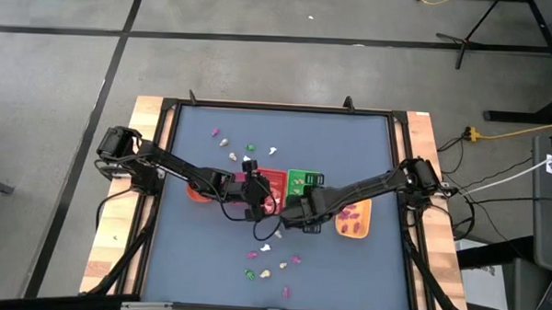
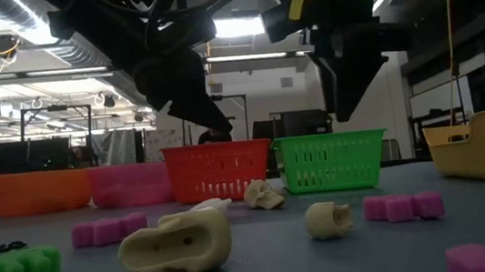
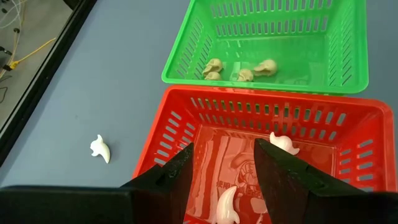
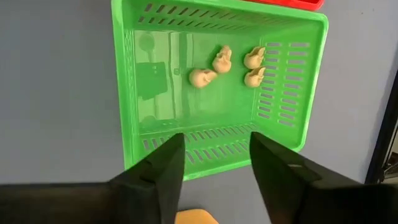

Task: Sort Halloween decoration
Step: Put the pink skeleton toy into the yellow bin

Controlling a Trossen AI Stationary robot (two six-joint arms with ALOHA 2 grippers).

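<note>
Both arms are bunched up mid-table over the baskets: the left gripper (image 3: 224, 177) hangs over the red slotted plastic basket (image 3: 186, 121) with its fingers spread and nothing between them, and there's two white curved ghost-like trinkets (image 3: 283, 144) lying on that basket's floor. The right gripper (image 4: 214, 168) is parked above the green slotted plastic basket (image 4: 127, 99), jaws apart and empty too, with four cream-yellow little skull trinkets (image 4: 221, 59) sitting inside, clustered toward one wall. In the overhead shot the green one sits right at 3 o'clock of the red one, pretty much touching, with an orange tray (image 1: 354, 230) further out at 3 o'clock holding a few pink bits, and an orange bowl (image 1: 197, 193) at 9 o'clock of the red basket. Loose Halloween decoration pieces (image 1: 265, 265) are scattered on the blue-grey tabletop (image 1: 350, 148) in two bunches, one at 12 o'clock of the baskets and one at 6 o'clock: pink, green, white and cream bits. One more white ghost piece (image 3: 99, 149) lies on the table just beside the red basket. From table level you can see a cream skull (image 2: 328, 220), a green splat-shaped thing (image 2: 18, 271) and pink blocks (image 2: 403, 206) up front
</note>
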